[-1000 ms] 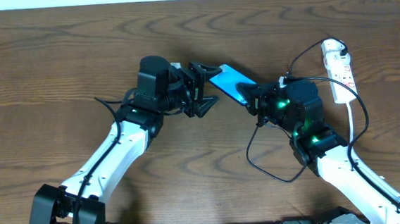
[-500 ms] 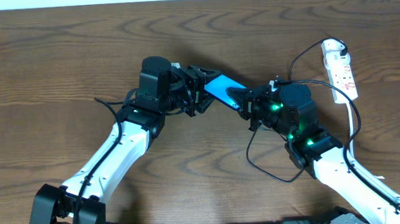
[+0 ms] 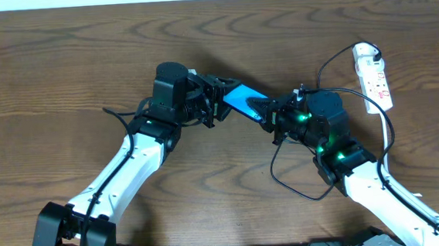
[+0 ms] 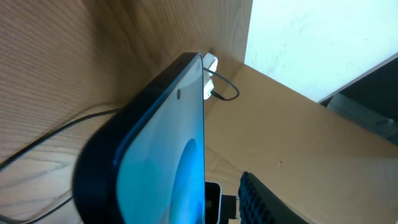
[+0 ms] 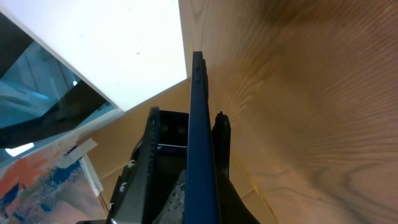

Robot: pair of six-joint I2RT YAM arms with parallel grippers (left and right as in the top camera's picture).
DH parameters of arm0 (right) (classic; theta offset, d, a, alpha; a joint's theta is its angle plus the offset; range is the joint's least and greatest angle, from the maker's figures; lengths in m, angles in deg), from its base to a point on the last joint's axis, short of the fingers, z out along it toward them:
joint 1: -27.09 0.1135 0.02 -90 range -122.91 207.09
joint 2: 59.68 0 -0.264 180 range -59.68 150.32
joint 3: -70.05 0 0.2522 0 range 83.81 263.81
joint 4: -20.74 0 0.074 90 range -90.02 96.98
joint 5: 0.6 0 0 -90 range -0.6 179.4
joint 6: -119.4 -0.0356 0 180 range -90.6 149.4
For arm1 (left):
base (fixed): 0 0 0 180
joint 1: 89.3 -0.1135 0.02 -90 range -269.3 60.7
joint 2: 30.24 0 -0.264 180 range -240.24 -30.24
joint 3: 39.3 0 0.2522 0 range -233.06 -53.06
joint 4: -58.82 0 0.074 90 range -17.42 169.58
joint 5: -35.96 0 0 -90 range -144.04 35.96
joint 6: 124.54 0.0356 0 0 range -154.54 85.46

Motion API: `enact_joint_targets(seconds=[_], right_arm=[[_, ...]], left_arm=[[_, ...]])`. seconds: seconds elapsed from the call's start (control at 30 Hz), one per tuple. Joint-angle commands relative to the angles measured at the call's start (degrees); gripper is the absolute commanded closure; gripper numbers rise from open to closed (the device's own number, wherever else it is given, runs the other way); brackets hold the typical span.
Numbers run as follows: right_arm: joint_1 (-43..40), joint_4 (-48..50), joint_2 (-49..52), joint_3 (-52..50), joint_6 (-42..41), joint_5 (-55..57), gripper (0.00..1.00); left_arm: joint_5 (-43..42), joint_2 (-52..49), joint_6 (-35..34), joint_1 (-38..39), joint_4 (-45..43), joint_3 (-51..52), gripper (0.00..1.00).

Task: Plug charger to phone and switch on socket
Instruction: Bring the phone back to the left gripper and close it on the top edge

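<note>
Right gripper [image 3: 272, 118] has slid leftward over the last second, carrying the phone by its near end, and the left gripper [image 3: 222, 103] has narrowed onto the far end.

From overhead, the phone sits mid-table between the two arms. The left gripper is closing on its upper-left end and the right gripper is holding the lower-right end. The charger [image 3: 274, 168] loops out from under the right gripper, swings down and round, then climbs to the socket [image 3: 373, 77], which lies well apart at the right edge of the table [image 3: 60, 64]. No arm is near it.

On the left wrist, the blue screen fills part of the frame, held on edge and clear of the wood. That's not a firm grasp yet, I'd say. The charger trails across the table below, with the socket tiny in the distance.

On the right wrist, the phone is seen edge-on, its side buttons facing the camera and dark fingers flanking both faces. The plug tip doesn't show, but the right pincer is gripping the phone.

Progress, as I judge it: the phone is up and presented to the left gripper, but the pictures don't show the plug seated. After that the whole socket switch step is left to do.
</note>
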State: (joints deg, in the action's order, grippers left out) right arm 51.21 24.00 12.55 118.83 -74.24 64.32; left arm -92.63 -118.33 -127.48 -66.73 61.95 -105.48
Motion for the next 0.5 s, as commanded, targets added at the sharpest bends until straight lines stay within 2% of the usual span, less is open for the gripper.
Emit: enact_joint_targets(seconds=[0.0,0.47], right_arm=[[0.39,0.33,-0.52,0.79,-0.72,-5.51,0.99],[1.18,0.35,-0.52,0.79,-0.7,-3.39,0.99]], left_arm=[[1.6,-0.04,0.52,0.02,-0.44,-0.31,0.63],[1.77,-0.04,0.48,0.02,-1.99,-0.31,0.81]])
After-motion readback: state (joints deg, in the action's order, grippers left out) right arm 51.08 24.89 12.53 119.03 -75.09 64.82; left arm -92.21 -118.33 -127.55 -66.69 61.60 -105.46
